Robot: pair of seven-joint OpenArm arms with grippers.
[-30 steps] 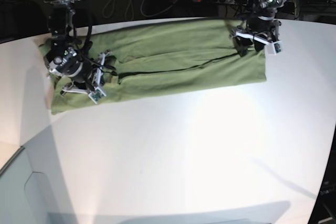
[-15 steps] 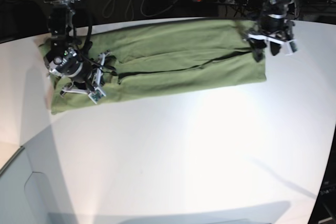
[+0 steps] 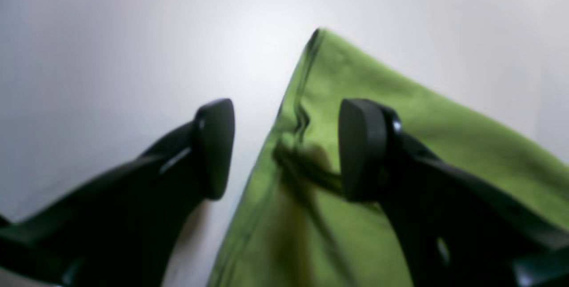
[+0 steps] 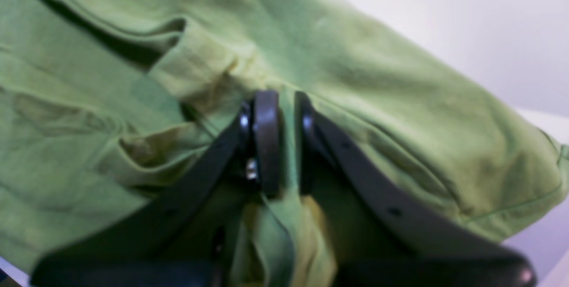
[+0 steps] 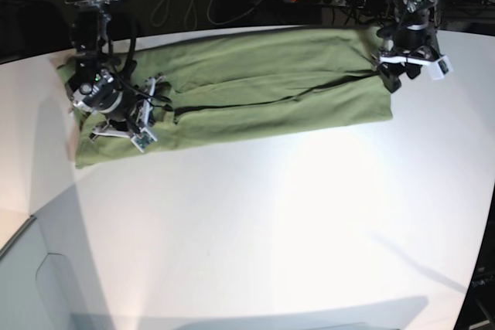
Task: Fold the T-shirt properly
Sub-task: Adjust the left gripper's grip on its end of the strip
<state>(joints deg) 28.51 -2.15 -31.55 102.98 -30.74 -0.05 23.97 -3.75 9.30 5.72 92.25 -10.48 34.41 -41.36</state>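
T-shirt (image 5: pixel 255 94) lies as a long folded band across the far side of the white table (image 5: pixel 294 222). Right gripper (image 4: pixel 282 145) sits at one end — fingers clamped on a pinch of green fabric. Left gripper (image 3: pixel 284 149) hangs at the other end's edge — fingers apart, one over cloth, one over table, holding nothing.

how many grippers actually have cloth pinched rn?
1. The right gripper is shut on a fold of the T-shirt at its base-view left end. The left gripper hangs open over the shirt's edge at the other end, holding nothing.
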